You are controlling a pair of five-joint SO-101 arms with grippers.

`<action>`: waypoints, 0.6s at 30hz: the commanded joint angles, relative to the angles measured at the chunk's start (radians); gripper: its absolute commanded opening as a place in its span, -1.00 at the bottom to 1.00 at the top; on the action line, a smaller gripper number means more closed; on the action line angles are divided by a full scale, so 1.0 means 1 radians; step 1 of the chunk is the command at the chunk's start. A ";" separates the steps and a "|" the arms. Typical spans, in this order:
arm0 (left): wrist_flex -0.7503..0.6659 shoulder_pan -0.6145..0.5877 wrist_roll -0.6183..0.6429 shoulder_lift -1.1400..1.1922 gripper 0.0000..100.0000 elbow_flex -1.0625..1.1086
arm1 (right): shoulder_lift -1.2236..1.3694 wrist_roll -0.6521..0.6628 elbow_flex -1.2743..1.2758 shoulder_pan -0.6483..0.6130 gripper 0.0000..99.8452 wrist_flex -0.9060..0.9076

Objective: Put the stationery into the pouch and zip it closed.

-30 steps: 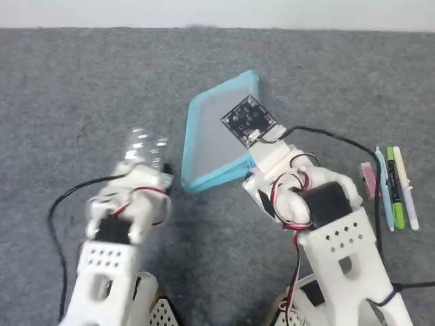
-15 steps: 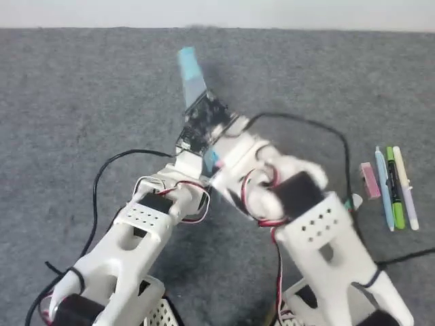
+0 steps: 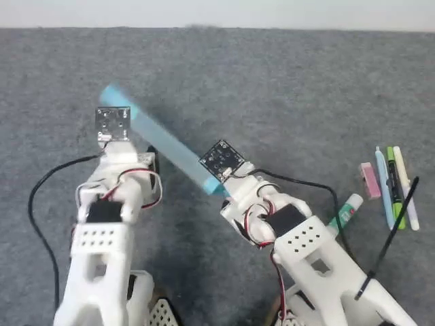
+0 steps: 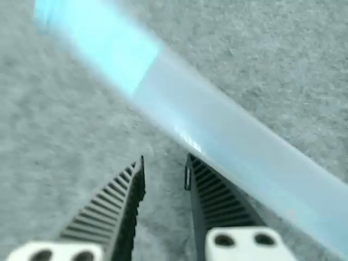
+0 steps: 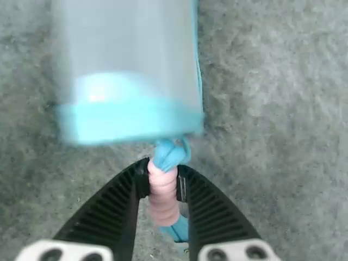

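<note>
A: Where's the pouch [image 3: 163, 146] right now?
B: Slung between the two arms. From above it's edge-on, a thin blue strip, and it looks to be up off the grey surface [image 3: 306, 81]. It's blurred, so I can't say whether the mouth is open.
A: Who has it?
B: The right tool [image 5: 162, 169] is clenched on the zip pull [image 5: 163, 198], a pink tag on a blue loop at the pouch's end. The left tool [image 4: 163, 166] has its jaws a little apart with nothing between them. The pouch runs just past its tips, touching or not I can't tell.
A: How will it handle?
B: Light and floppy, I'd judge. It's thin clear plastic with a blue border, so it will swing and fold from that one tag. I'd have the left tool pinch the blue border at the far end to hold it taut.
A: And the stationery?
B: Well apart, on the right: three pens [image 3: 395, 187] side by side, a pink eraser [image 3: 369, 180] just beside them, and a green and white tube [image 3: 346, 207] by the right arm. All look light and rigid, and the round ones may roll, so take them mid-body
</note>
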 commanded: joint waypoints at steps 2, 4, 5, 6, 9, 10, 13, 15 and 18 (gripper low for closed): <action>0.224 0.012 -0.115 -0.330 -0.69 -0.028 | -0.038 -0.009 -0.017 0.021 -0.99 -0.012; 0.304 0.035 -0.150 -0.439 -0.65 -0.028 | -0.036 -0.009 -0.071 0.028 -0.99 0.030; 0.338 0.054 -0.164 -0.488 -0.64 -0.028 | -0.038 -0.009 -0.114 0.041 -0.99 0.064; 0.370 0.071 -0.172 -0.535 -0.64 -0.028 | -0.038 -0.008 -0.158 0.051 -0.99 0.101; 0.457 0.115 -0.201 -0.658 -0.64 -0.028 | -0.038 -0.006 -0.272 0.085 -0.99 0.179; 0.471 0.124 -0.216 -0.690 -0.64 -0.027 | -0.038 -0.003 -0.295 0.090 -0.99 0.193; 0.480 0.167 -0.245 -0.738 -0.64 0.005 | -0.036 0.000 -0.313 0.087 -0.99 0.197; 0.474 0.210 -0.247 -0.732 -0.64 0.027 | -0.036 0.000 -0.318 0.084 -0.99 0.202; 0.465 0.259 -0.244 -0.701 -0.58 0.025 | -0.036 0.031 -0.362 0.084 -0.99 0.222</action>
